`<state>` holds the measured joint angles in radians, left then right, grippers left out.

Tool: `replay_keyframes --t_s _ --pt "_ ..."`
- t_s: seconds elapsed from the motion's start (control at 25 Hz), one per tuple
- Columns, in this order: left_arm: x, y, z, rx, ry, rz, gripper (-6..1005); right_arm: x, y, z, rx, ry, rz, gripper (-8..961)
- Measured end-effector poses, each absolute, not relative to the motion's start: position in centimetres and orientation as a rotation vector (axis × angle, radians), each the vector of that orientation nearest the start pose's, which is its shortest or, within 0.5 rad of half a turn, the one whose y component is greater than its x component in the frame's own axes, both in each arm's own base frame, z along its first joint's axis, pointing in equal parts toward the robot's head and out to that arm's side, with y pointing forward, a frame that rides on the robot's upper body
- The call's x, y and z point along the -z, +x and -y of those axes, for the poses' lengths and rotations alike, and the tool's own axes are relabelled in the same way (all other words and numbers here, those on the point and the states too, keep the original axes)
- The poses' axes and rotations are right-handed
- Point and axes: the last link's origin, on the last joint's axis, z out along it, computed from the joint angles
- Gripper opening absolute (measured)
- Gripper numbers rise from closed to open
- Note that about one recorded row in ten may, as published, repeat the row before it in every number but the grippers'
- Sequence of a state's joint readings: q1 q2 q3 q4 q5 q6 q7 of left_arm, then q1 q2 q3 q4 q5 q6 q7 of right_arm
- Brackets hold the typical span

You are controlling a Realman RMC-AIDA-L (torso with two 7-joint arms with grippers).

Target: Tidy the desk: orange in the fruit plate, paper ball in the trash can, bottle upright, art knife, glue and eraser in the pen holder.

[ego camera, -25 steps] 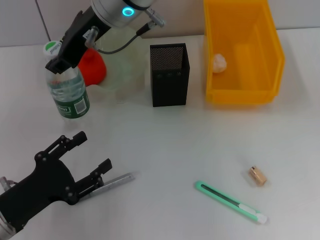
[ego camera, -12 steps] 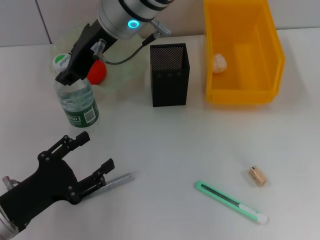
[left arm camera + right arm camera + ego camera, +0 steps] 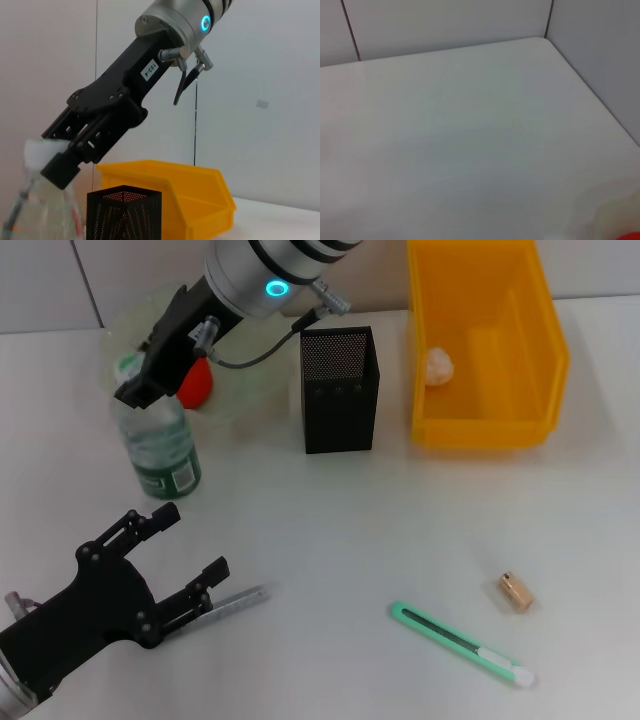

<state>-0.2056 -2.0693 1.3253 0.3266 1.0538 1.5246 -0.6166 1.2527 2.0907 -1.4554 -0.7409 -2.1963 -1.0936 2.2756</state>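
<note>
The clear bottle with a green label stands upright at the left of the table. My right gripper reaches over it from the back and is shut on its neck; the left wrist view shows that gripper at the white cap above the bottle. The orange sits on the translucent fruit plate. The paper ball lies in the yellow trash can. The black mesh pen holder stands between them. The green art knife and tan eraser lie front right. My left gripper is open beside the grey glue stick.
The right arm's silver body crosses over the fruit plate at the back left. The pen holder and trash can also show in the left wrist view. The right wrist view shows bare table, wall and a sliver of the orange.
My right gripper carried the bottle a little to the right and toward me, bringing it more upright, and hid more of the orange. The left gripper barely shifted.
</note>
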Motion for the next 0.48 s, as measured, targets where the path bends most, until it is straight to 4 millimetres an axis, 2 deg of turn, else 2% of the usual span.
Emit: replay_keyframes --t_s 0.2,0.36,0.44,0.48 --pt "4.6 -30.2 -23.1 0.988 -2.37 0.334 814 7.7 -1.2 -42.1 -0.033 -2.869 -0.241 504" --pt "4.6 -30.1 -23.1 0.991 -2.371 0.331 814 6.9 -1.6 -41.8 -0.088 -2.851 -0.223 660" --pt "4.6 -30.1 -23.1 0.993 -2.371 0.333 815 5.7 -1.7 -41.6 -0.142 -2.832 -0.216 738" --pt "4.6 -30.1 -23.1 0.993 -2.371 0.333 815 5.7 -1.7 -41.6 -0.142 -2.832 -0.216 753"
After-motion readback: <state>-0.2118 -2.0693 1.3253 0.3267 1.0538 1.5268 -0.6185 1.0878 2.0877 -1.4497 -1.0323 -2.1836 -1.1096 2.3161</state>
